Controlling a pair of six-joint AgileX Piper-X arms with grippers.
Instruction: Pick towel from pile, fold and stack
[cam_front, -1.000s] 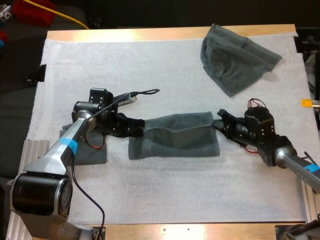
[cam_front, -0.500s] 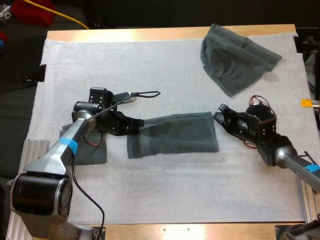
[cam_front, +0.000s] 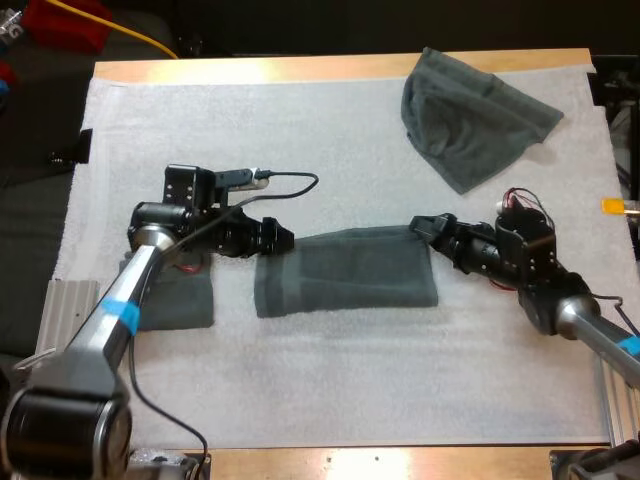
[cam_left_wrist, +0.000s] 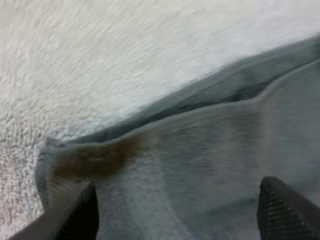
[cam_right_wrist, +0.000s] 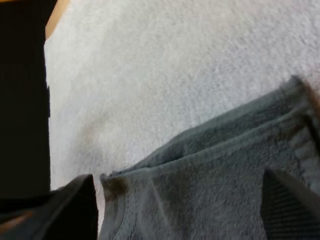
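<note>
Flat folded dark grey-green towel (cam_front: 345, 272) lies mid-way across the white textured mat (cam_front: 330, 150), long side running left-right. Left gripper (cam_front: 283, 239) is at its far left corner, fingers spread apart over the cloth, nothing clamped. Right gripper (cam_front: 418, 225) is at the far right corner, same: fingers wide, not gripping. Second folded dark grey-green towel (cam_front: 185, 300) sits under the left arm. Crumpled dark grey-green towel (cam_front: 470, 115) is at the mat's far right.
</note>
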